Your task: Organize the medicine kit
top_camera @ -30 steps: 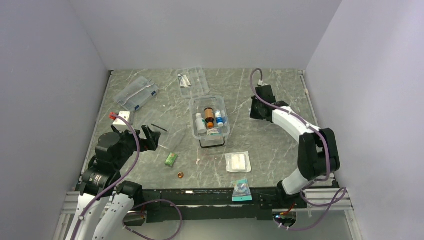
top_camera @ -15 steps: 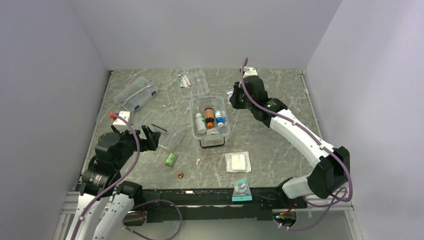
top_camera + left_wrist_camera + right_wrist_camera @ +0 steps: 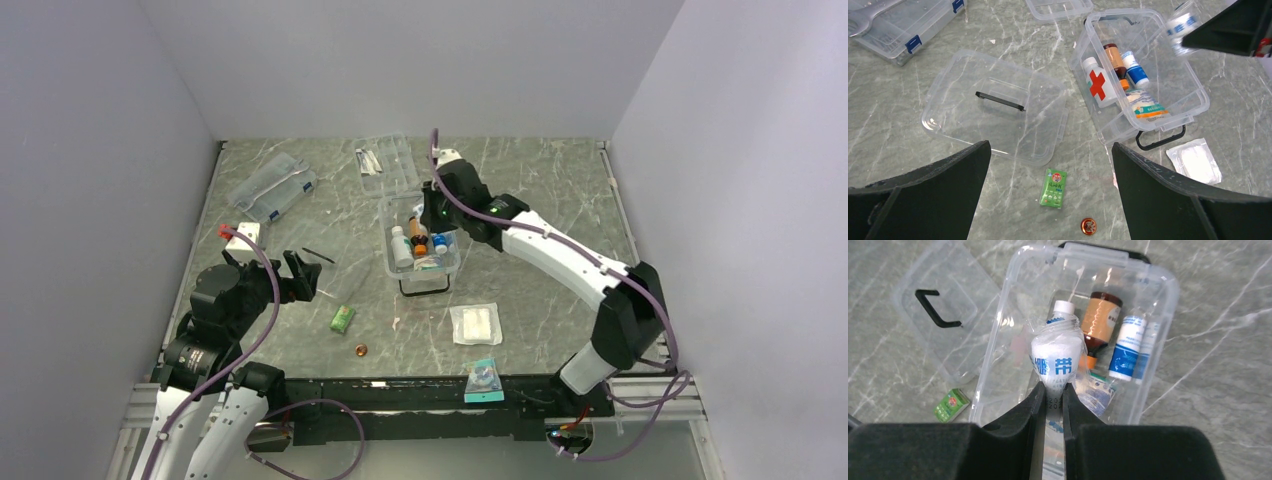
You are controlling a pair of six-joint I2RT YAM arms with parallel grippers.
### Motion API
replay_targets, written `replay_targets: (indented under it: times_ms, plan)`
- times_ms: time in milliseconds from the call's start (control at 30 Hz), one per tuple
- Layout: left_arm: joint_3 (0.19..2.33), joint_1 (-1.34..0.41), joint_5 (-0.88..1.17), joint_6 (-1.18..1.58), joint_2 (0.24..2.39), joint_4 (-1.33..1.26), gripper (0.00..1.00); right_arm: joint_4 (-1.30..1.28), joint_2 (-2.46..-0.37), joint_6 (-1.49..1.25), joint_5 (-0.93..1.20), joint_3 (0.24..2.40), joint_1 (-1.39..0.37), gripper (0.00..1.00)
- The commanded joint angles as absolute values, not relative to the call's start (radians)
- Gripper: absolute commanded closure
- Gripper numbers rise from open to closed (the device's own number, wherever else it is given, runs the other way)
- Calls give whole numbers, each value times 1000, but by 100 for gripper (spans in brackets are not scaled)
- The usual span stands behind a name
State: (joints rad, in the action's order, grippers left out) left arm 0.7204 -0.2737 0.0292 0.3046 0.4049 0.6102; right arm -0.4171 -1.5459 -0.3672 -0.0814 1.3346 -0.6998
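Sitting lidless at the centre of the table, the medicine kit (image 3: 384,240) is running its long axis very nearly from 12 to 6 o'clock. A dark handle (image 3: 425,289) is pointing at 6, and the red cross is showing on the 9 o'clock long wall. Inside, a brown bottle (image 3: 1100,320) and white bottles (image 3: 1128,347) are lying lengthwise side by side across the tub.

The right gripper (image 3: 1053,399) is hovering over the tub, its jaws pinching narrowly on a wrapped bandage roll (image 3: 1056,357) by the tail of its clear wrapper. To my eye the step in hand is dropping that roll in. Doing it well is going to mean:
- descending toward the bare floor at the tub's 10 o'clock corner;
- turning the roll parallel with the bottles;
- releasing only below the rim, so it is not bouncing off a bottle or catching the wall.

The lid (image 3: 948,75) is lying flat just beside the kit at 8 o'clock. Farther out at 8, the left gripper (image 3: 300,277) is hanging with its jaws spread wide, holding nothing. A green sachet (image 3: 1053,181) and a gauze pad (image 3: 1194,162) are lying loose toward 6 o'clock.
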Motion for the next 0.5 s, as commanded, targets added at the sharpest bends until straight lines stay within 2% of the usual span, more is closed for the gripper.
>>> replay_targets:
  times_ms: [0, 467]
  plan:
    - [739, -273, 37, 306, 403, 580, 1, -401, -1612, -411, -68, 1399, -719, 88]
    - [741, -272, 27, 305, 403, 584, 2, -445, -1930, -419, -83, 1623, -721, 85]
